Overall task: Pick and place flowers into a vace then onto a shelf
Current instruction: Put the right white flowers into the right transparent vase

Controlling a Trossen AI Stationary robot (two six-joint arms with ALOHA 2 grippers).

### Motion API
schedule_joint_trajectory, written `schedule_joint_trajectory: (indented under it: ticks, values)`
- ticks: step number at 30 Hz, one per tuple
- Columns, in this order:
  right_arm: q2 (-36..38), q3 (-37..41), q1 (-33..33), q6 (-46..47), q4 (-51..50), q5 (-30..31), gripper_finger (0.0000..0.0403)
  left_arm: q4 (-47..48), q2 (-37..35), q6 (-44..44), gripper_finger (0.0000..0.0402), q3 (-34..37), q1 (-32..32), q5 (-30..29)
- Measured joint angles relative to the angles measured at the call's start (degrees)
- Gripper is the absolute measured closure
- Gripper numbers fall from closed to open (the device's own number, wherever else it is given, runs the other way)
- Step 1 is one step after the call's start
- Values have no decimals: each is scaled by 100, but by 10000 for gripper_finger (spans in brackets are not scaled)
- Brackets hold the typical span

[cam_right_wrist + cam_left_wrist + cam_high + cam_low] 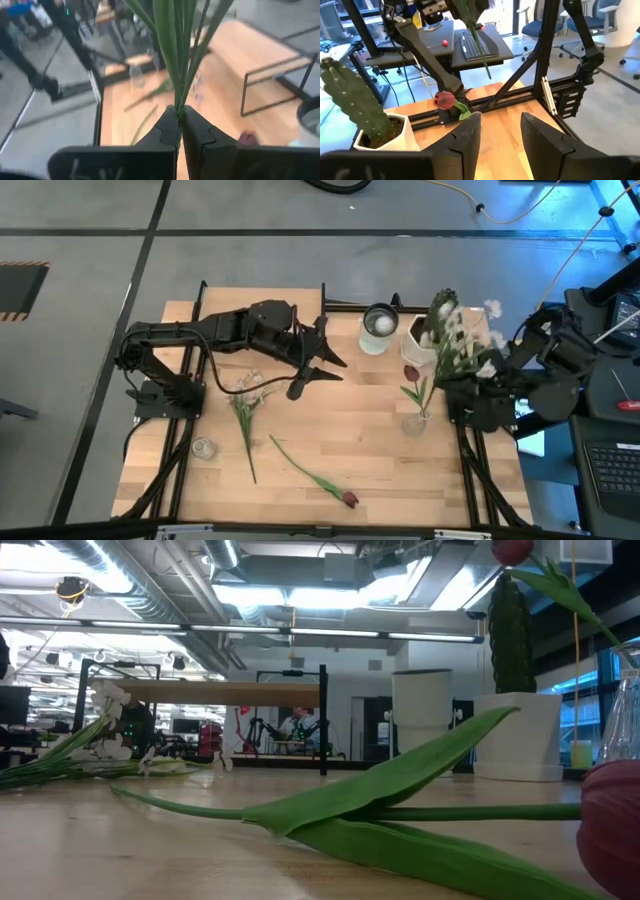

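My right gripper is shut on a bunch of white-blossomed flowers, held in the air over the table's right side. Just beneath stands a clear vase with one dark red tulip in it. My left gripper hovers open over the table's middle, touching nothing. More white-blossomed stems and a second tulip lie flat on the tabletop. The shelf stands on black posts at the far side. My right gripper pinches several thin green stems together between its two fingers, which lie across them. It reaches in from the table's right side. The bunch is lifted clear and tilted; its blossoms are at the upper end, and its cut ends hang free below the fingers.
A green cactus in a white pot stands just behind the vase, and a round cup sits to its left. A small glass stands near the table's left edge. Black frame bars run along both table sides.
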State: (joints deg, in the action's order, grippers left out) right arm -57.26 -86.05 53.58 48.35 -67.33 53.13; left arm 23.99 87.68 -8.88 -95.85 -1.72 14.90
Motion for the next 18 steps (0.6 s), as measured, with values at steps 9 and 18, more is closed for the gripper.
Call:
schedule_joint_trajectory:
  ticks: [9, 18]
  values:
    - [-13, 7, 841, 1047, -1542, 410, 397, -17, 0, 22, 271, 0, 0, -2]
    - [10, 252, 1512, 2062, -2231, 773, 397, -11, 0, 81, 272, 0, 0, -4]
